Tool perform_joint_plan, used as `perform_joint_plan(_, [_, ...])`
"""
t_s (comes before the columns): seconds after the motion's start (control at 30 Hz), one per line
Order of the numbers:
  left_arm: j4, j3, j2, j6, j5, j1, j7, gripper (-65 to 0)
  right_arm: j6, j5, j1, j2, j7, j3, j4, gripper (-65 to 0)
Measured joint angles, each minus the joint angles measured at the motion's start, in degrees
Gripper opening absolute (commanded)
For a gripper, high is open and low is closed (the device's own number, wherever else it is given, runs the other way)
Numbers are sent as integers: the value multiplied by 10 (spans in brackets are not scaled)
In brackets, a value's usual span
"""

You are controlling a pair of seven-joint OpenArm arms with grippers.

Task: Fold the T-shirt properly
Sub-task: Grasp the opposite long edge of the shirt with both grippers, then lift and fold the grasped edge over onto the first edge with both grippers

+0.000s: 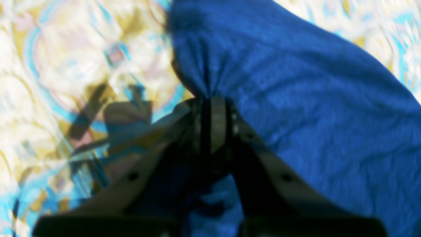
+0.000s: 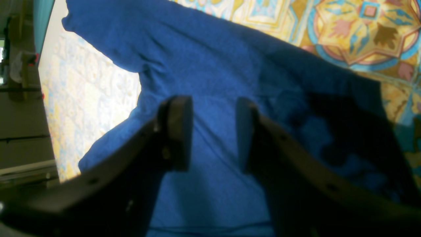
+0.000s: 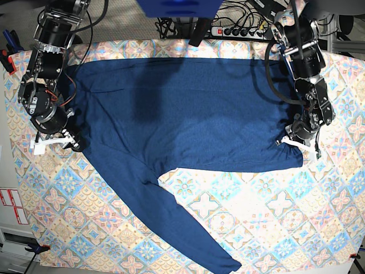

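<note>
The dark blue T-shirt (image 3: 188,114) lies spread flat across the patterned tablecloth (image 3: 274,217), one long sleeve (image 3: 171,217) trailing toward the front. My left gripper (image 3: 288,142) sits at the shirt's right-hand edge in the base view. In the left wrist view that gripper (image 1: 212,98) is shut, pinching a gathered fold of the T-shirt (image 1: 312,98). At the opposite edge, my right gripper (image 3: 68,141) hovers low. Its fingers (image 2: 177,131) stand apart over the flat T-shirt (image 2: 213,59), with no cloth caught between them.
A power strip (image 3: 239,28) and cables lie beyond the table's left edge. The tablecloth (image 2: 361,29) shows around the shirt on all sides. The table's left edge (image 3: 8,171) runs close to my right arm.
</note>
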State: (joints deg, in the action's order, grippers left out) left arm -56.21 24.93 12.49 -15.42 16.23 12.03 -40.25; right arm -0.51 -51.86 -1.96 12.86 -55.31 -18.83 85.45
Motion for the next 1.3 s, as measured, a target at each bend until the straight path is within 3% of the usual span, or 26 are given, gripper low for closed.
perform_joint_plan(0.27, [-70,-2,-2,0,-4,-44,-12,-650,-2,9,12,13,-4,51,-24,-432])
perform_joint_plan(0.47, [-132,-2,-2,-1,-1,-72,-13,-650,3,116,54,31,-2,119,-30,-428])
perform_joint_plan(0.57, [-162,-1,-1,-1,-2,-86,-12,-650,5,158,84,40,-3,158,-48,-381])
perform_joint_plan(0.73, [-185,0,-2,-1,-4,-99,-14,-650,7,174,148,55,2,200,-137,-295])
perform_joint_plan(0.9, [-236,1,-2,-1,-3,-127,-15,-650,6,215,190,64,6,249,-233,-289])
perform_joint_plan(1.3, [-244,0,-1,-1,67,-146,-17,-650,9,335,220,67,136,341,-332,-289])
